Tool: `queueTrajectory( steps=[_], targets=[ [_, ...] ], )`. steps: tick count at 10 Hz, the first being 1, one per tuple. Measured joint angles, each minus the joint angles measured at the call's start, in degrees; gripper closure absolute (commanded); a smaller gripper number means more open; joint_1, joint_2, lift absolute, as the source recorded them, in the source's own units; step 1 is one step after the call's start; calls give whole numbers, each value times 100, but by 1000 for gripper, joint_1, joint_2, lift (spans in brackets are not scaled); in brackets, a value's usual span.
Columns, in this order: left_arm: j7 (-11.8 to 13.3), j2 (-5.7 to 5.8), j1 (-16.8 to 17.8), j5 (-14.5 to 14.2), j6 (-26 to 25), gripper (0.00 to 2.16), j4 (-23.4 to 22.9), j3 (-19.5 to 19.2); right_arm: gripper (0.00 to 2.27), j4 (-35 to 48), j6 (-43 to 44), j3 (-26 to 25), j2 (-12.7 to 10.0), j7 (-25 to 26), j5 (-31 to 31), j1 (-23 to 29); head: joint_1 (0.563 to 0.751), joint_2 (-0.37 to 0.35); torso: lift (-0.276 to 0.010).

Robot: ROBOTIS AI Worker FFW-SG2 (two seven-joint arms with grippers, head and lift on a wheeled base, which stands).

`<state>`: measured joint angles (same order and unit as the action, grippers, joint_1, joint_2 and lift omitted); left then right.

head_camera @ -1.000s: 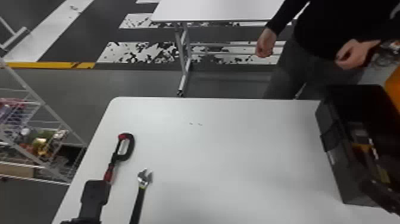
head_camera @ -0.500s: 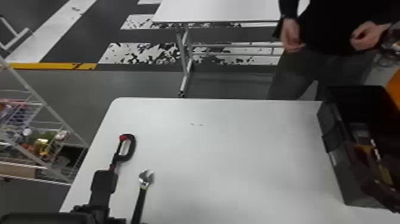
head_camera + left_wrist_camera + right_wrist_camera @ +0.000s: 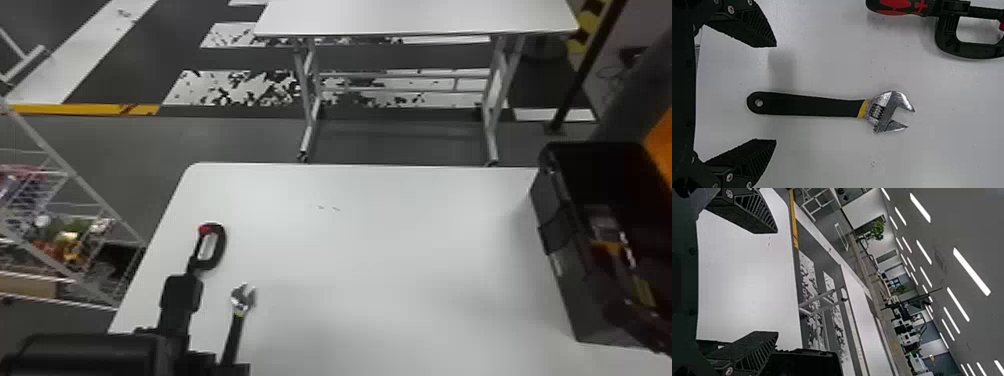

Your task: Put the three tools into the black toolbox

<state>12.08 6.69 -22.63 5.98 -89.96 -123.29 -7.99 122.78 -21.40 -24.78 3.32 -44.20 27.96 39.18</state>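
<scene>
On my feed from the head camera, the wrench (image 3: 242,300) lay on the near left part of the white table (image 3: 400,250), its silver head pointing toward the far side. The near end of its black handle was hidden behind the left gripper (image 3: 200,362) there, but the left wrist camera gave me the full wrench. In that view the left gripper (image 3: 776,93) was open, its fingers (image 3: 760,29) wide apart to either side of the handle and not touching it.

The clamp (image 3: 217,250) lay just left of the wrench and a little farther off. Black parts of the left arm covered its near end for me, and the wrist view cut off part of its red-and-black grip and its frame.

At the table's right end I had the black toolbox (image 3: 575,300), open on top. Something grey and yellow (image 3: 612,247) showed in its dark inside, too murky for me to name. The right gripper (image 3: 777,282) was open and empty, close to the toolbox.

Beyond the near table I saw another white table (image 3: 400,17). A wire rack (image 3: 107,209) of mixed goods stood at far left, and an orange surface (image 3: 662,135), partly cut off, showed past the toolbox.
</scene>
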Motion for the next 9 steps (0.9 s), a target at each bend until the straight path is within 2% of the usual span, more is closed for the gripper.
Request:
queueTrajectory(
  steps=[5, 9],
  targets=[
    [1, -6, 299, 80, 0, 147, 239, 160, 83, 0, -1, -53, 17, 0, 22, -7, 695, 91, -51],
    [3, -18, 374, 169, 0, 147, 409, 262, 83, -6, -1, -88, 36, 0, 42, -3, 695, 77, -51]
  ],
)
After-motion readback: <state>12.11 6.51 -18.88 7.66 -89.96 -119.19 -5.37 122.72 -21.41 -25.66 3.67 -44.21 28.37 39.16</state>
